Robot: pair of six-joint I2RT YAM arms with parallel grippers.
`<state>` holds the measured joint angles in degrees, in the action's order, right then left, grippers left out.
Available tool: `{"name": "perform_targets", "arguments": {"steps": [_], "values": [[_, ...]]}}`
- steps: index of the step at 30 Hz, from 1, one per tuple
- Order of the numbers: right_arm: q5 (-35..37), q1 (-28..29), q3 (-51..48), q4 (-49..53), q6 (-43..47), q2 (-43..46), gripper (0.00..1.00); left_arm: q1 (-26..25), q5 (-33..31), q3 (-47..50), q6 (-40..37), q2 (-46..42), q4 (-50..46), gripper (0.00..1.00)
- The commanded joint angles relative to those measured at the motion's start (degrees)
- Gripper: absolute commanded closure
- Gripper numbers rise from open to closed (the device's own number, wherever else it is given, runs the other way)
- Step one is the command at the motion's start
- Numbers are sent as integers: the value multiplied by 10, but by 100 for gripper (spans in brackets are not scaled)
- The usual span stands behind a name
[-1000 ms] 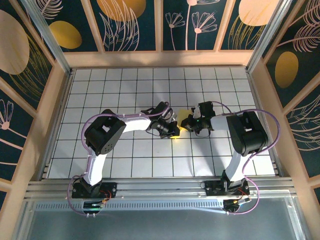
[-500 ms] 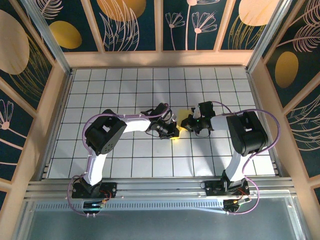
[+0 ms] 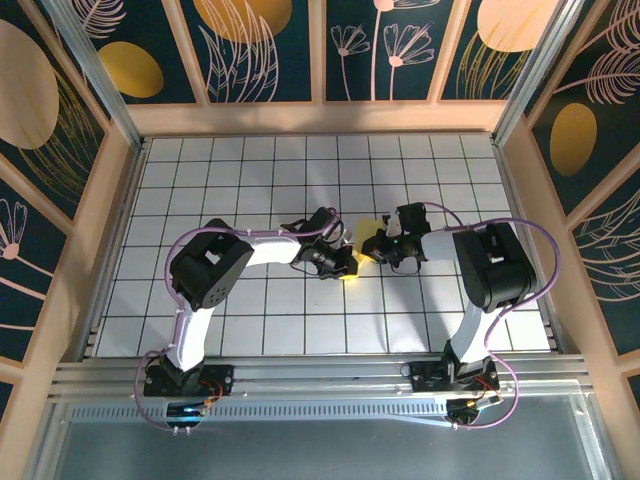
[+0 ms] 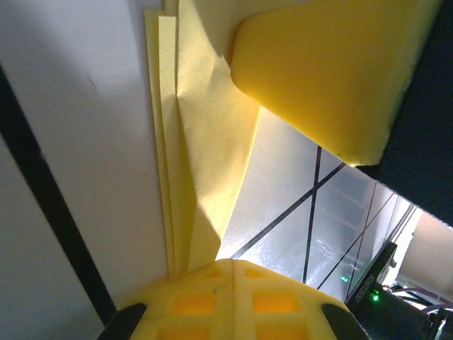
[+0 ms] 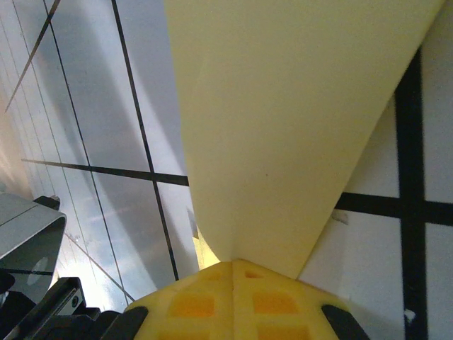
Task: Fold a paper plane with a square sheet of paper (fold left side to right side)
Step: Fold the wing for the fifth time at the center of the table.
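The sheet of paper (image 3: 368, 228) is a small yellow folded shape between the two grippers at mid-table. In the left wrist view it (image 4: 205, 163) shows several creased layers running into my left gripper (image 4: 233, 265), which is shut on its edge. A fingertip pad (image 4: 325, 71) of the other gripper presses on the paper's far end. In the right wrist view a smooth pale flap (image 5: 283, 127) narrows into my right gripper (image 5: 233, 263), shut on it. From above, the left gripper (image 3: 347, 265) and right gripper (image 3: 374, 245) hide most of the paper. I cannot tell whether it has a paper plane's shape.
The white gridded table (image 3: 300, 310) is walled by wooden frames with patterned panels on three sides. The arms' bases stand on the metal rail (image 3: 320, 375) at the near edge.
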<state>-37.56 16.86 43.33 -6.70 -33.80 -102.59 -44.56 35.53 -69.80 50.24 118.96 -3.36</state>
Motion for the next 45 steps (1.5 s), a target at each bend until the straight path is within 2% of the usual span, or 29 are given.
{"name": "perform_targets", "arguments": {"steps": [1,19,31,38,45], "values": [[72,7,-24,74,16,-41,100,3,-4,13,4,5,-13,100],[79,7,-22,81,17,-41,100,2,-38,19,-49,-4,-84,100],[82,7,-20,87,19,-42,100,-10,-40,60,-63,-38,-105,100],[81,7,-17,92,21,-43,100,-12,-20,78,-55,-84,-79,100],[82,7,-16,93,21,-41,100,20,1,65,-25,-124,-32,100]]}}
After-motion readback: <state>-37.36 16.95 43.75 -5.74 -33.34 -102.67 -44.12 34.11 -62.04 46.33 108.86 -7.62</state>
